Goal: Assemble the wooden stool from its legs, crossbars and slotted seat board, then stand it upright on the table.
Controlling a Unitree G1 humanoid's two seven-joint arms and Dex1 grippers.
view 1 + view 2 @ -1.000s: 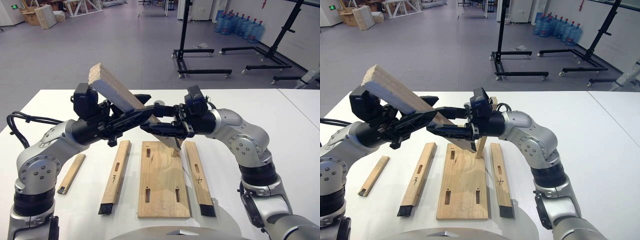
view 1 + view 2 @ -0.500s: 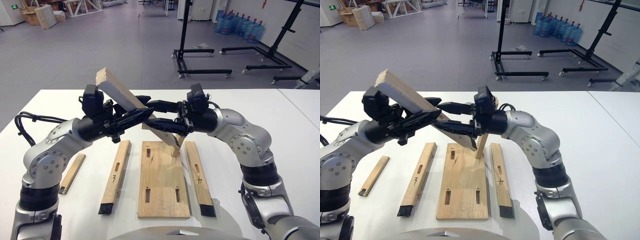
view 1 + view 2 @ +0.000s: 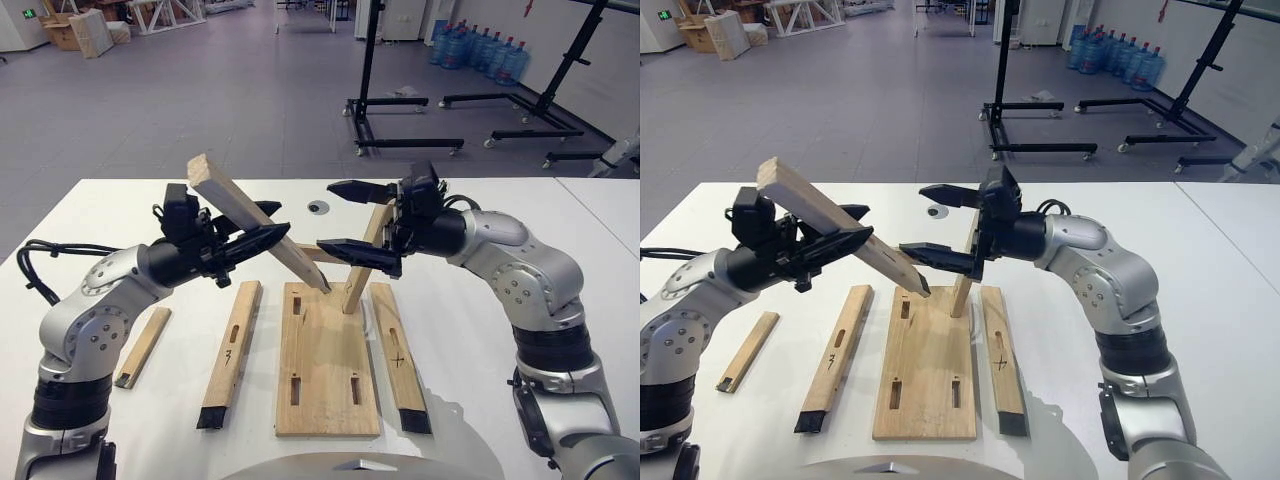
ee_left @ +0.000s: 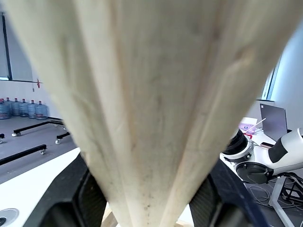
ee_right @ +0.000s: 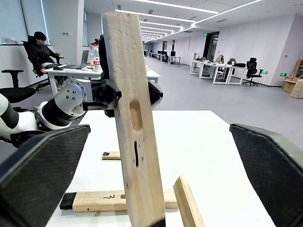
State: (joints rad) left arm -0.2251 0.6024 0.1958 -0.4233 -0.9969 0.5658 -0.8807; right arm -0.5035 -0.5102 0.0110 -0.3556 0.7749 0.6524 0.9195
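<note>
Your left hand (image 3: 268, 228) pinches a leg (image 3: 226, 187), long axis slanting down to the right, low end at the seat board's (image 3: 326, 385) far end, beside its far-left slot. Your right hand (image 3: 327, 216) is spread, just beside the upright leg (image 3: 353, 291).

One leg (image 3: 226, 190) tilts over the flat seat board (image 3: 325, 370) (slotted).

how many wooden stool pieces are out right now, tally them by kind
leg: 4
seat board: 1
crossbar: 2
total: 7
</note>
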